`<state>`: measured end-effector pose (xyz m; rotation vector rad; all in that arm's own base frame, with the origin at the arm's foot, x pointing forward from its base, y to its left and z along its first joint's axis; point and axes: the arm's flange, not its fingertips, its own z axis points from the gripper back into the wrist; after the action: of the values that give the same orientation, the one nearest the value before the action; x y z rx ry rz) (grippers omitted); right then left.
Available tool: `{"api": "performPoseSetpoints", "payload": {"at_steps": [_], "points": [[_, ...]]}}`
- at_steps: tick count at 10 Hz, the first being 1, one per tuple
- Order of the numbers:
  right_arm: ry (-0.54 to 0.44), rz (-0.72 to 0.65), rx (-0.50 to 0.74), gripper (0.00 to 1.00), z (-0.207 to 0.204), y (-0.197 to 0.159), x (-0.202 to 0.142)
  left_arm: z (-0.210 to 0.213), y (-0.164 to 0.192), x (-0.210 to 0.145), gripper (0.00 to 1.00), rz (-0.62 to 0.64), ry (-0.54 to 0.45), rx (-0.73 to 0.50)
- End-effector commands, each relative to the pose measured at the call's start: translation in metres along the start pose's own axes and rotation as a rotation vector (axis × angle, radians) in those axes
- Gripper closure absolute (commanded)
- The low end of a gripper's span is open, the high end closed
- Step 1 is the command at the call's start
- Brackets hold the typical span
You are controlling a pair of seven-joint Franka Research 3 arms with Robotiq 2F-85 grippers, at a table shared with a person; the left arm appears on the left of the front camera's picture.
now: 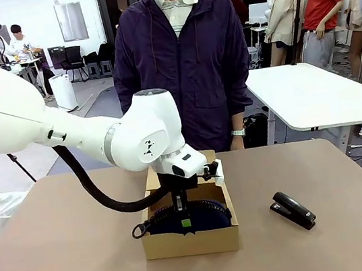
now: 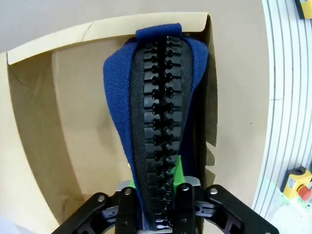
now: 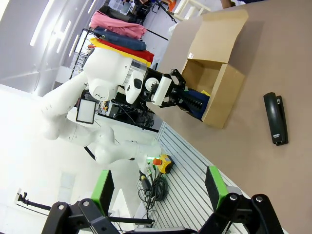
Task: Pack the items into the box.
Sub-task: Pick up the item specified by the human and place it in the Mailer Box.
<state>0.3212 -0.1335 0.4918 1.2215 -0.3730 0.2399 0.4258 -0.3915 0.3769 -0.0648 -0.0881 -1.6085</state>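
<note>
Pouch (image 1: 210, 214) sat in box (image 1: 190, 244) on edge, zipper (image 2: 156, 107) up. Its long axis ran along the box's length, ring pull (image 1: 138, 232) toward my left. My left gripper (image 2: 157, 184) straddled the zipper, pads touching; clamped or loose, couldn't tell. Right gripper (image 3: 157, 175) was spread wide, empty.

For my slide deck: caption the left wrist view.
Left gripper straddles the navy zippered pouch upright inside the tan cardboard box.

Brown table (image 1: 63, 262); on it cardboard box (image 1: 190, 242), black stapler (image 1: 293, 210).
</note>
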Motion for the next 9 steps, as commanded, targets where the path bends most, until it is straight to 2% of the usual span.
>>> {"api": "performPoseSetpoints", "payload": {"at_steps": [1,6,8,9], "points": [[0.009,0.029,0.002,0.0,0.003,0.0,-0.001,0.006,-0.003,-0.006,0.0,0.02,-0.017,0.009],[0.009,0.029,0.002,0.0,0.003,0.0,-0.001,0.023,-0.001,-0.013,0.0,0.037,-0.051,0.029],[0.009,0.029,0.002,0.0,0.003,0.0,-0.001,0.078,0.0,-0.043,0.0,0.147,-0.068,0.037],[0.009,0.029,0.002,0.0,0.003,0.0,-0.001,0.116,-0.002,-0.075,0.0,0.23,-0.128,0.011]]}}
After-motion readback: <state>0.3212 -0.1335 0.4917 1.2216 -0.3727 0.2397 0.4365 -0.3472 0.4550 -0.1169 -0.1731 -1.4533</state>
